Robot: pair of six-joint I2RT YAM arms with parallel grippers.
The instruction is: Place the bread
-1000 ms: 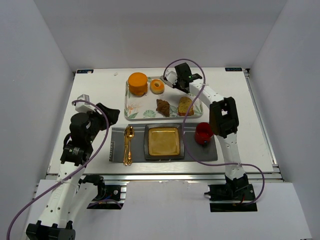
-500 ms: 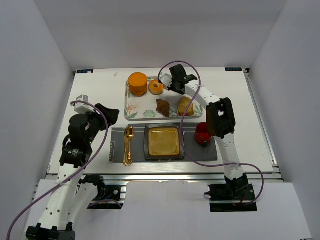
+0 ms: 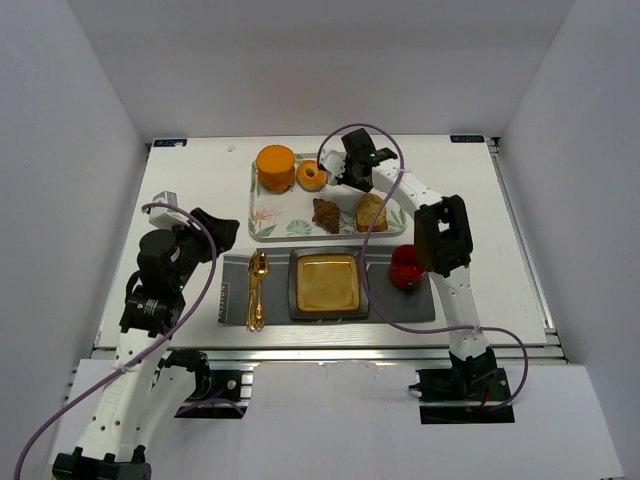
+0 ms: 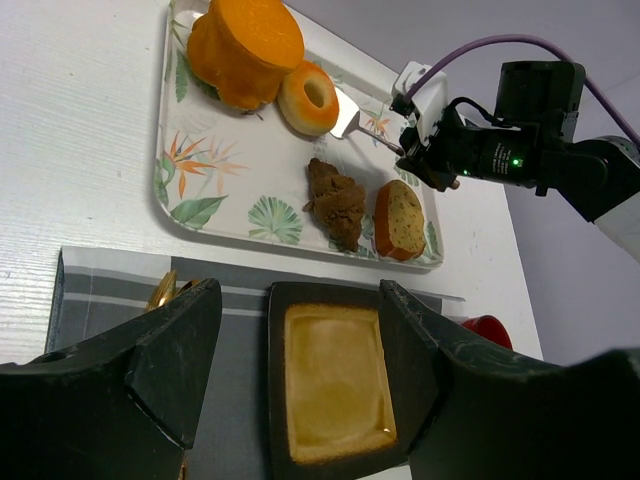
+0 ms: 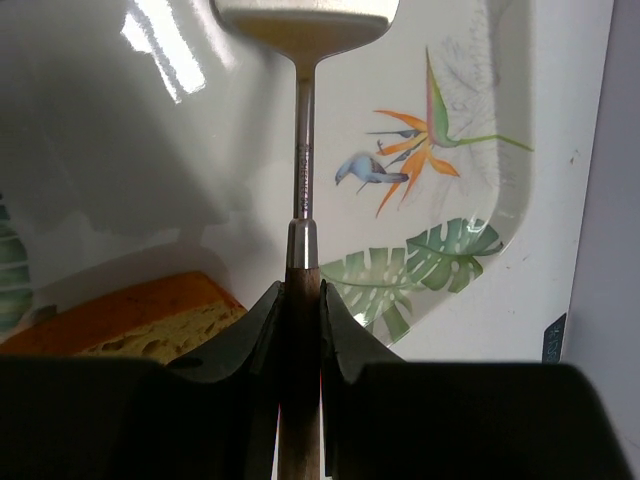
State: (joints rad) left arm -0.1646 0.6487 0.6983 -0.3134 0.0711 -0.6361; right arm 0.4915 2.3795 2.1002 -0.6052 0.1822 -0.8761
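Observation:
The bread [image 3: 313, 176] is a small golden ring on the leaf-print tray [image 3: 262, 228], beside the orange cylinder cake. It also shows in the left wrist view [image 4: 308, 97]. My right gripper [image 3: 347, 172] is shut on the wooden handle of a spatula [image 5: 300, 180]. The spatula's metal blade [image 4: 346, 113] lies low over the tray, right beside the bread's right side. The bread is out of the right wrist view. My left gripper [image 4: 300, 380] is open and empty, above the grey mat at the left [image 3: 205, 235].
The tray also holds an orange cylinder cake [image 3: 275, 166], a brown pastry [image 3: 325, 213] and a loaf slice [image 3: 371, 211]. A dark square plate [image 3: 325, 283] sits on a grey mat [image 3: 235, 270], with gold cutlery [image 3: 256, 290] at its left and a red cup [image 3: 407, 265] at its right.
My right gripper has moved left and down with the spatula, bringing the blade up to the bread. The left arm has barely moved.

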